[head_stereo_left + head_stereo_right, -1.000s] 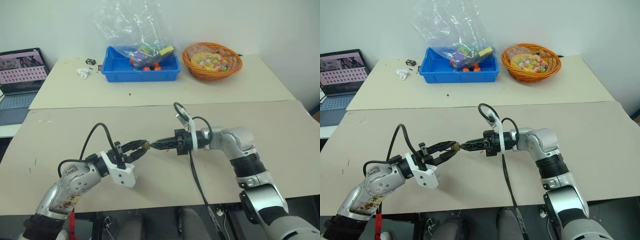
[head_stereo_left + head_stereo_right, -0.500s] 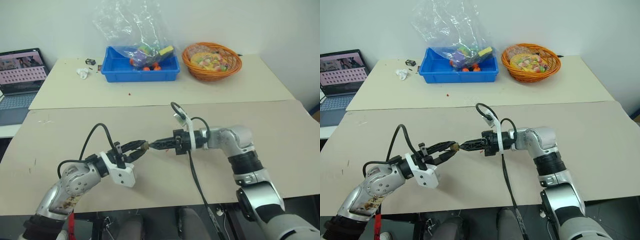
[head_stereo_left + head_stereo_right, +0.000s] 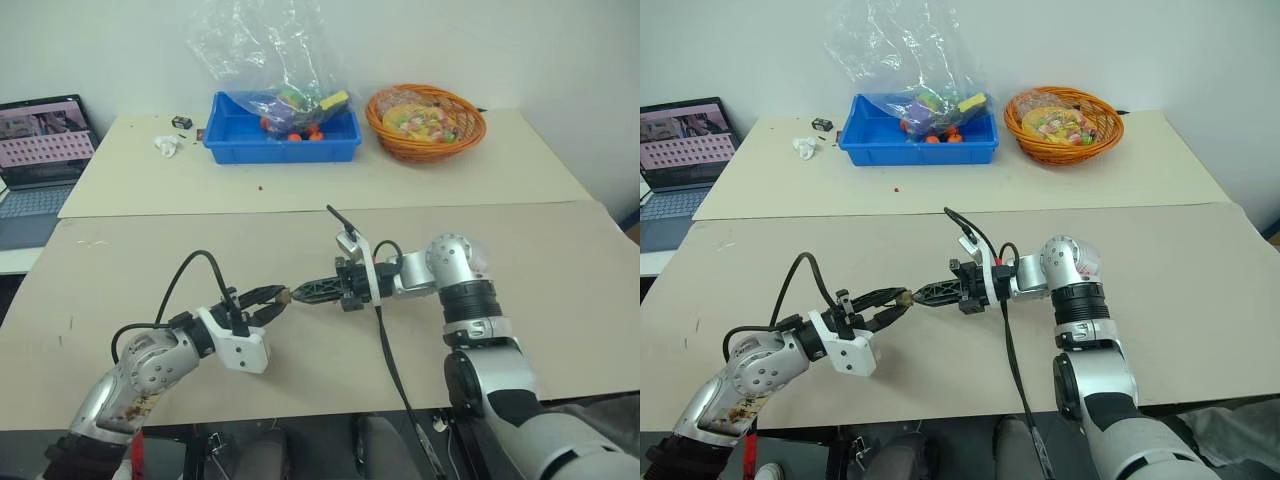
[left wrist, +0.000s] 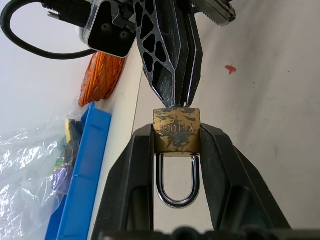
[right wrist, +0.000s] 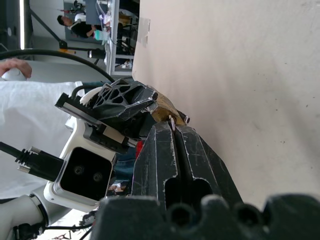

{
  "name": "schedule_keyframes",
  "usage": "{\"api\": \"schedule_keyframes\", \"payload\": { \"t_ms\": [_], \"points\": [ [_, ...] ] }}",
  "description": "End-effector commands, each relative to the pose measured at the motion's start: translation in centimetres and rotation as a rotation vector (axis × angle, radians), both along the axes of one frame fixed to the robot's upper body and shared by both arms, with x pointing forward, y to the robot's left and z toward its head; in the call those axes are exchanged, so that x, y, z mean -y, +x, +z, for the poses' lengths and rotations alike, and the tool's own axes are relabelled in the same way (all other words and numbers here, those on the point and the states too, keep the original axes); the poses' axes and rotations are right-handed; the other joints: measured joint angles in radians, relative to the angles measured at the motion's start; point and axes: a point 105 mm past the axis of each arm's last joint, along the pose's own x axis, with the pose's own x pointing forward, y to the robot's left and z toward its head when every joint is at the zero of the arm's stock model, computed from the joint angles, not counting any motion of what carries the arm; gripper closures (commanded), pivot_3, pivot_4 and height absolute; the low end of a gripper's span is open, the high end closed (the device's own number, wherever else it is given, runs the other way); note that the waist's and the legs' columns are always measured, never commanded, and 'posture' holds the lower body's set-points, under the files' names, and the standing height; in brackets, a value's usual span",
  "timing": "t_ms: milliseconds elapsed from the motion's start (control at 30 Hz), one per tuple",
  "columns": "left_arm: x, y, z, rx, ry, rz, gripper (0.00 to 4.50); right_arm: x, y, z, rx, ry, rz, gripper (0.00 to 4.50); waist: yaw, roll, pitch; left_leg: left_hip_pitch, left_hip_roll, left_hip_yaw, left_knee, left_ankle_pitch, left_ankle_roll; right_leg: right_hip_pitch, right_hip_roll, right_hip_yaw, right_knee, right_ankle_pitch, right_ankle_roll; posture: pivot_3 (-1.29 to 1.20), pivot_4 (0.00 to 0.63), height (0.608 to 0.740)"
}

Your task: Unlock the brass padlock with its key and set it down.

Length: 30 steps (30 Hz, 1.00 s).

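Observation:
The brass padlock [image 4: 176,131] is clamped by its body between the two fingers of my left gripper [image 3: 279,298], a little above the beige table [image 3: 560,280]. Its silvery shackle [image 4: 176,186] points back toward the left wrist and looks popped open. My right gripper [image 3: 302,293] comes in from the right, shut, with its fingertips [image 4: 175,97] right against the padlock's keyhole end. A thin silvery sliver of the key [image 5: 171,121] shows pinched at those tips; the rest of it is hidden.
At the back of the far table stand a blue bin [image 3: 282,135] under a clear plastic bag, an orange basket [image 3: 425,118] and a white scrap [image 3: 166,145]. A laptop [image 3: 40,150] sits at far left. A red speck [image 3: 260,186] lies by the table seam.
My right wrist has rolled while its tips stay at the padlock; its cable loop has swung over and the forearm has turned. The left gripper has kept its hold and place.

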Motion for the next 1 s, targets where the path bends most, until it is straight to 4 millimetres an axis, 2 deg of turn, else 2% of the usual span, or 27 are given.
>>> {"api": "schedule_keyframes", "payload": {
  "t_ms": [33, 200, 300, 667, 1000],
  "points": [
    [1.5, -0.9, 2.4, 0.102, -0.053, -0.076, 3.69, -0.5, 0.1, -0.5, -0.037, -0.040, -0.007, 4.46, -0.001, 0.000, 0.000, 0.000, 0.000, 0.000, 0.000, 0.000, 0.000, 0.000, 0.000, 0.000, 0.000, 0.000, 0.000, 0.00, 0.150, 0.735],
    [1.5, -0.9, 2.5, 0.105, -0.050, -0.077, 3.69, -0.8, 0.3, -0.2, -0.106, -0.014, -0.018, 4.46, -0.001, 0.000, 0.000, 0.000, 0.000, 0.000, 0.000, 0.000, 0.000, 0.000, 0.000, 0.000, 0.000, 0.000, 0.000, 0.00, 0.150, 0.735],
    [1.6, -1.0, 2.8, 0.132, -0.052, -0.083, 3.69, -1.6, -0.2, 0.8, -0.144, 0.065, 0.019, 4.46, -0.001, 0.000, 0.000, 0.000, 0.000, 0.000, 0.000, 0.000, 0.000, 0.000, 0.000, 0.000, 0.000, 0.000, 0.000, 0.00, 0.150, 0.735],
    [1.8, -1.5, 5.5, 0.391, -0.015, -0.108, 3.69, -2.1, -0.8, 1.3, -0.197, 0.103, 0.025, 4.46, -0.001, 0.000, 0.000, 0.000, 0.001, 0.001, -0.001, 0.000, 0.000, 0.000, 0.000, 0.000, 0.000, 0.000, 0.000, 0.00, 0.150, 0.735],
    [1.6, -1.2, 5.3, 0.385, -0.031, -0.088, 3.69, -2.0, -1.0, 1.5, -0.148, 0.086, 0.010, 4.46, -0.001, 0.000, 0.000, -0.001, 0.001, 0.002, -0.001, 0.000, 0.001, 0.000, 0.001, 0.000, 0.000, 0.000, 0.000, 0.00, 0.150, 0.735]
  ]
}}
